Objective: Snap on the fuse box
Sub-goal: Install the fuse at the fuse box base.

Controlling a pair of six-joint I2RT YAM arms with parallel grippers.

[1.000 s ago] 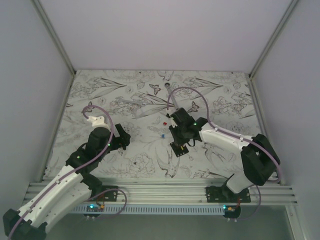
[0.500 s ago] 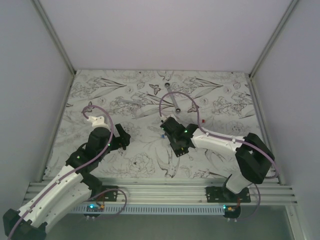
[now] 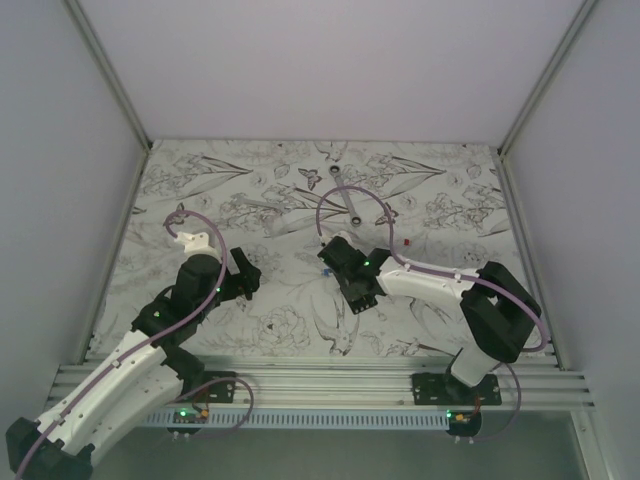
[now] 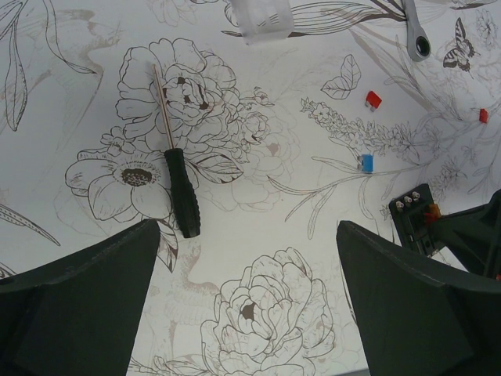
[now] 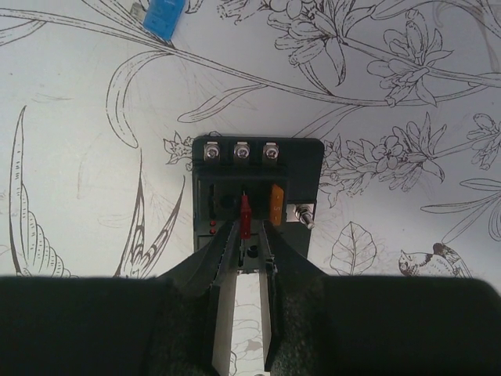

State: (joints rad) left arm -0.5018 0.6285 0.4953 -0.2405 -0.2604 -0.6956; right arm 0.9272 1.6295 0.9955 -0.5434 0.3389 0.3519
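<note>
The fuse box (image 5: 257,178) is a black squarish block lying flat on the flowered cloth, with three screws along its far edge and an orange fuse (image 5: 275,204) seated in it. My right gripper (image 5: 250,227) hangs right over its near edge, jaws only a narrow gap apart. A red fuse (image 5: 246,215) stands upright between the tips, against the left finger, with a gap to the right finger. In the top view the right gripper (image 3: 350,283) covers most of the fuse box (image 3: 363,299). My left gripper (image 4: 250,313) is wide open and holds nothing. The fuse box (image 4: 413,221) lies at its right.
A black-handled screwdriver (image 4: 182,200) lies left of centre. A clear plastic piece (image 4: 266,17) and a wrench (image 4: 417,35) lie farther back. Loose fuses lie about: a blue one (image 4: 365,162) and two red ones (image 4: 373,99) (image 4: 483,115). Side walls bound the cloth.
My right arm has shifted a little, bringing its gripper slightly lower over the fuse box. The left arm has not moved.
</note>
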